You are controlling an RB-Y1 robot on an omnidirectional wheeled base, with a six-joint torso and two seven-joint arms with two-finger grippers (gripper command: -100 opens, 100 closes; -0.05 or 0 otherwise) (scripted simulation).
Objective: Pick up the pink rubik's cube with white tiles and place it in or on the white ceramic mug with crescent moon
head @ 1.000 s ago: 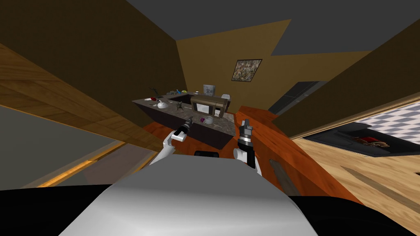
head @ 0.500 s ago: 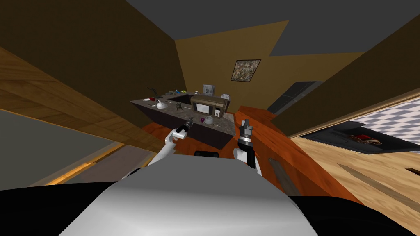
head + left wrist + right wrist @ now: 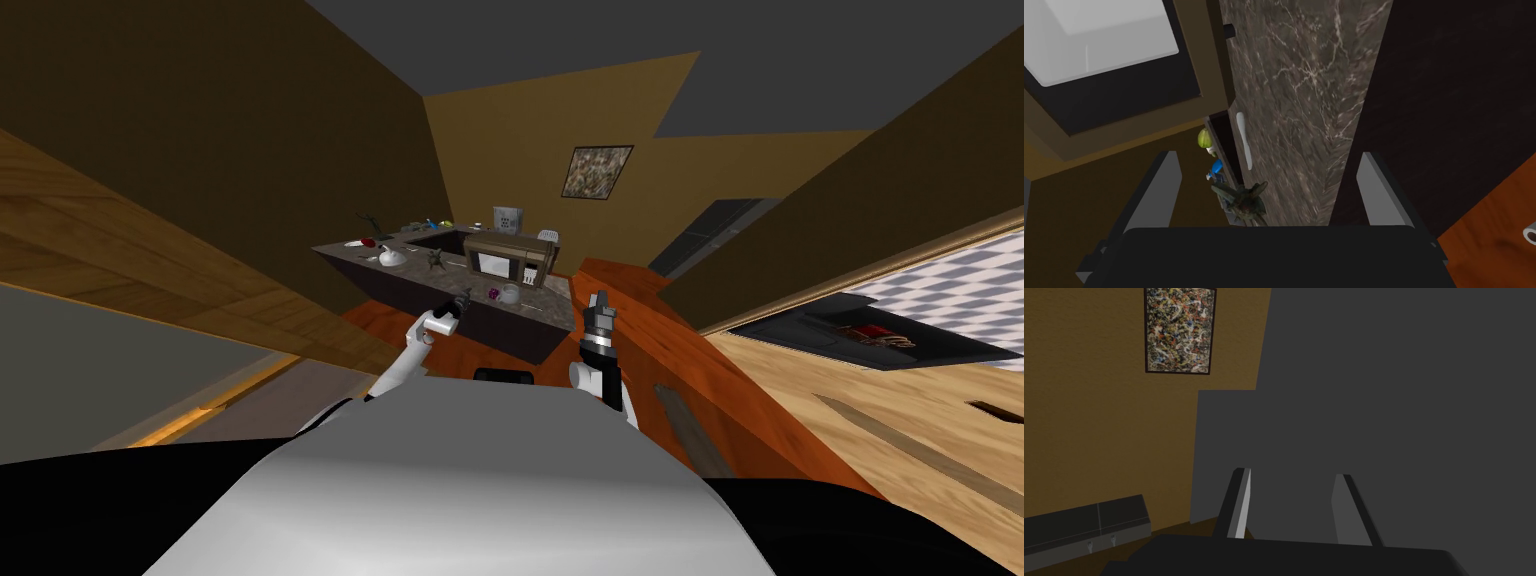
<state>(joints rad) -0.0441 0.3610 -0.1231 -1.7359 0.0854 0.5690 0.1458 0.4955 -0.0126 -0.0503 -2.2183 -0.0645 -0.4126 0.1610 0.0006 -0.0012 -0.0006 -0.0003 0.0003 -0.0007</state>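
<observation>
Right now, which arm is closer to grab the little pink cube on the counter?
Probably left. The left arm's fingers are open at the edge of the dark marble counter, near the small pink cube. The right arm's fingers point upward, farther off.

On one dark marbled counter (image 3: 1304, 100) are counted one brown microwave (image 3: 508, 258), one pink cube (image 3: 493, 293), one white mug (image 3: 510, 294), one dark spiky figure (image 3: 1244, 202) and at least two white elongated pieces (image 3: 1244, 140), while one framed picture (image 3: 598, 171) is seen on the wall.

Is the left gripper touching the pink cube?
Apart. The head view shows the left gripper short of the pink cube, a strip of counter between them; its fingers stand open.
</observation>
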